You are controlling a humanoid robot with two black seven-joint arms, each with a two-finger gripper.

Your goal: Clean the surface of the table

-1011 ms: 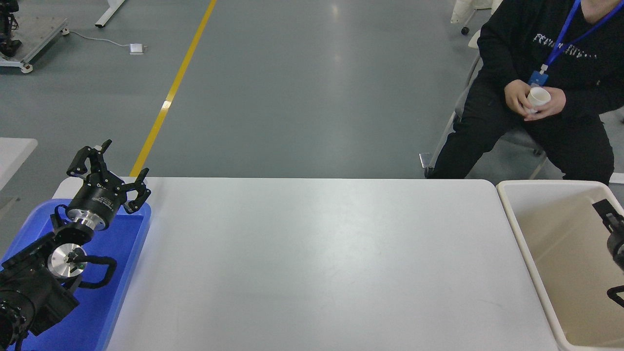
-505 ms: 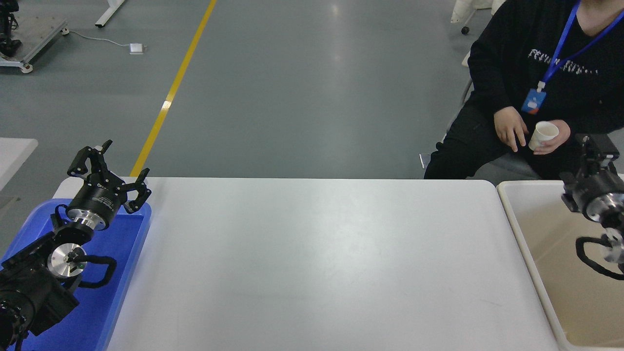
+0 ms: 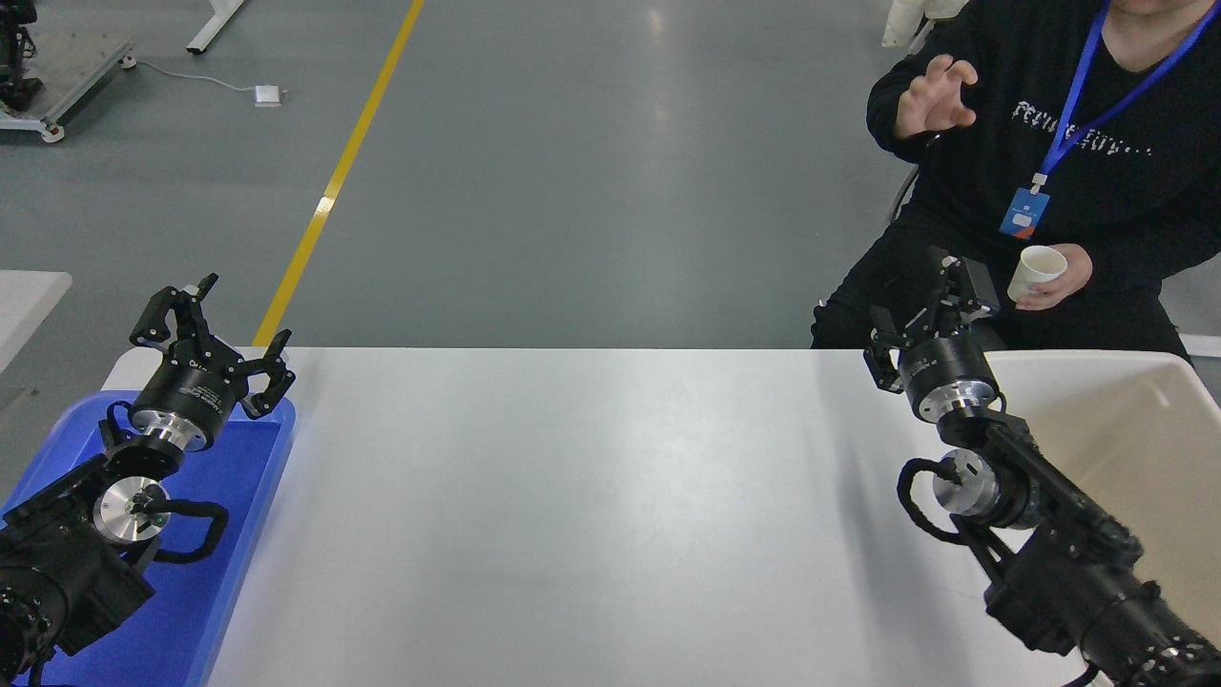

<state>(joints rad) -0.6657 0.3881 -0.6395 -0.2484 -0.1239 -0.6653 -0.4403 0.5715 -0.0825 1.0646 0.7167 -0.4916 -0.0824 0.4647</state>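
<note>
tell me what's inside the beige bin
The beige bin shows only bare inner wall and floor; the right arm covers its near-left part, so anything there is hidden.

A: Floor, item one?
B: Grey floor (image 3: 591, 162), smooth, faint sheen from overhead light; one yellow line (image 3: 336, 176) running diagonally toward the table's far left corner.

A: Fixtures at far left?
B: Wheeled metal platform (image 3: 57, 72); white frame leg (image 3: 215, 24); small white box (image 3: 266, 94) on a cable. A second white table's corner (image 3: 29, 296) at the left edge.
</note>
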